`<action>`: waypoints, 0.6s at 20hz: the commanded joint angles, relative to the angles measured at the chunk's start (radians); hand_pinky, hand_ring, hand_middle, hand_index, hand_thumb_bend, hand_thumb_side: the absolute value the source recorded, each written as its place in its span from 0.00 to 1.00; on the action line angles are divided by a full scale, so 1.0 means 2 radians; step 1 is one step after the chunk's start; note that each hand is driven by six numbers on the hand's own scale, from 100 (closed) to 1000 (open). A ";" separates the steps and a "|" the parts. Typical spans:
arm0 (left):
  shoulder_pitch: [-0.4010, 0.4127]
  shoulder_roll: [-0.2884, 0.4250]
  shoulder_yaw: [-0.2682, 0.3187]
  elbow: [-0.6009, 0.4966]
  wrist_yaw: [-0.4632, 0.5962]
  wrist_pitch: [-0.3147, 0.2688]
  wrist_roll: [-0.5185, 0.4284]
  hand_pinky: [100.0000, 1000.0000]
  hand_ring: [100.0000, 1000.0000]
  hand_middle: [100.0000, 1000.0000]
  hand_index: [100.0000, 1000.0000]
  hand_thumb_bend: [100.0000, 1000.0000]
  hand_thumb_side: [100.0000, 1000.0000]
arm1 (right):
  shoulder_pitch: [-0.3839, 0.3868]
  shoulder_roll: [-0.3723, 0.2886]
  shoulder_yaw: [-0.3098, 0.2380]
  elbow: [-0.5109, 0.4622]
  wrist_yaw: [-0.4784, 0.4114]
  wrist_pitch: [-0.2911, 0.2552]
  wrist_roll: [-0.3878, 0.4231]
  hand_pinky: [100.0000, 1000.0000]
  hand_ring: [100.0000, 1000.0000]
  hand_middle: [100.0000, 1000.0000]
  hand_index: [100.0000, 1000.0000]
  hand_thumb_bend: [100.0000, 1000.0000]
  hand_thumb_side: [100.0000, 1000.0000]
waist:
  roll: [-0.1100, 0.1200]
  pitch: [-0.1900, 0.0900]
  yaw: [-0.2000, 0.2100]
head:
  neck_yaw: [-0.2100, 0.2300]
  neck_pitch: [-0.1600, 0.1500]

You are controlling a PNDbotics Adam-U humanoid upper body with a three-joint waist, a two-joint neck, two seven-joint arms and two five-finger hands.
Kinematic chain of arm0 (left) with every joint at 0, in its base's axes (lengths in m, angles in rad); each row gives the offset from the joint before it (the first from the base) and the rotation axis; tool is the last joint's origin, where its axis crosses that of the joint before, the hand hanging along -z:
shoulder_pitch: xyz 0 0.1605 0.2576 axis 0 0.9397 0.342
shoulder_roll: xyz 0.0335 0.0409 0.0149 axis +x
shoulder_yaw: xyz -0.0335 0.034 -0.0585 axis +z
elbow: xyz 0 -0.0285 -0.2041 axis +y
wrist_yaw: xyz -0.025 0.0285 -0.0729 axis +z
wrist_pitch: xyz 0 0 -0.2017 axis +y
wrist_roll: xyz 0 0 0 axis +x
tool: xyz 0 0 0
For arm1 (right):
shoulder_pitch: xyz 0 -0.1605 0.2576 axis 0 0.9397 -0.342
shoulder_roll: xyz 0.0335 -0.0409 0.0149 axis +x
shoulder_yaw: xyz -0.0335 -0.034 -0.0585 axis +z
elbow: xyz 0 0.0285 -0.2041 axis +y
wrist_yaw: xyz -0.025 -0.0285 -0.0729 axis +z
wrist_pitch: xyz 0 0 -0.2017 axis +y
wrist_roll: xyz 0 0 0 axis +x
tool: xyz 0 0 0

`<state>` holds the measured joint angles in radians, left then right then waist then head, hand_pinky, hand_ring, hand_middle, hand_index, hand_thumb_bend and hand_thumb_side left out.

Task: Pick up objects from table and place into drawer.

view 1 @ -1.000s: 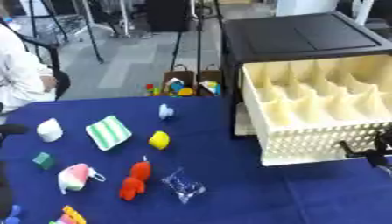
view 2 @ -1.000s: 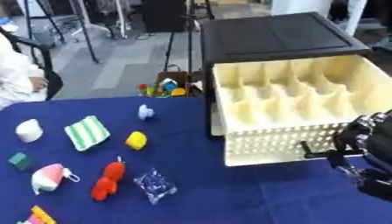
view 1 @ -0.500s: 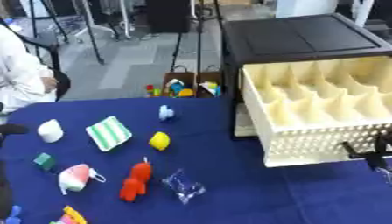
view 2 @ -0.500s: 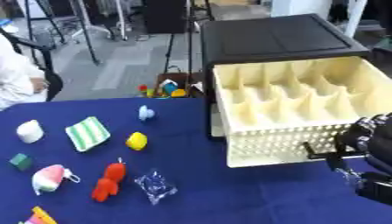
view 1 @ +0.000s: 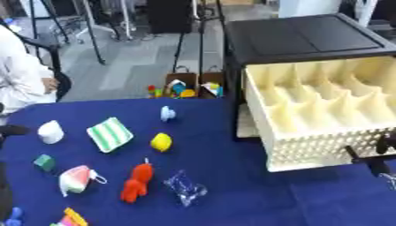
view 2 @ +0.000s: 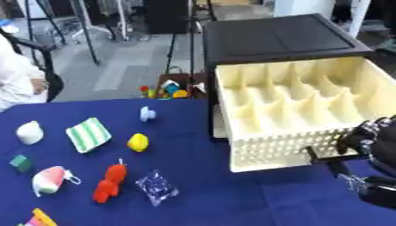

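The surface (view 1: 232, 185) wears a dark blue cloth, matt and soft-looking. The drawer (view 2: 298, 112) looks like cream plastic, smooth inside, with a front wall full of tiny holes — a bit like a basket. The cabinet (view 1: 306, 37) over it is black plastic with a dull shine on top. The right hand (view 2: 371, 145) is black and hard-looking, with a little shine. The red toy (view 1: 136, 184) and the yellow thing (view 1: 161, 142) look like soft fabric. The striped green-and-white piece (view 1: 110, 133) looks like cloth. The clear packet (view 1: 184, 187) is crinkly and glossy — thin plastic film.
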<state>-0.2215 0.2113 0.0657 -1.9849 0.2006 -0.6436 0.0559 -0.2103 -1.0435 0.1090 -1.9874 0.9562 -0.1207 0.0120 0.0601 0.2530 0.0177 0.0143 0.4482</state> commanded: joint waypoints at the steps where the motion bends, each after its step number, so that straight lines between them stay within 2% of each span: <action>1: -0.005 0.012 0.005 -0.008 0.001 0.000 -0.001 0.56 0.78 0.71 0.88 0.01 0.91 | -0.002 -0.018 -0.010 -0.006 0.001 -0.005 0.003 0.00 0.10 0.00 0.55 0.18 0.37 | -0.002 -0.007 -0.001 | 0.001 0.002; 6: -0.005 0.011 0.005 -0.008 0.001 0.000 -0.001 0.56 0.78 0.71 0.88 0.01 0.91 | 0.000 -0.018 -0.013 -0.006 0.002 -0.009 0.003 0.00 0.10 0.00 0.55 0.24 0.42 | -0.002 -0.007 -0.002 | 0.001 0.002; 12: -0.005 0.011 0.005 -0.008 0.001 0.001 -0.001 0.56 0.78 0.71 0.88 0.01 0.91 | 0.001 -0.019 -0.015 -0.006 0.002 -0.012 0.005 0.00 0.10 0.00 0.55 0.24 0.42 | -0.002 -0.007 -0.002 | 0.001 0.002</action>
<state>-0.2215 0.2113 0.0657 -1.9849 0.2006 -0.6420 0.0543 -0.2017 -1.0435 0.0978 -1.9874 0.9565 -0.1414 0.0218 0.0601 0.2530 0.0133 0.0147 0.4482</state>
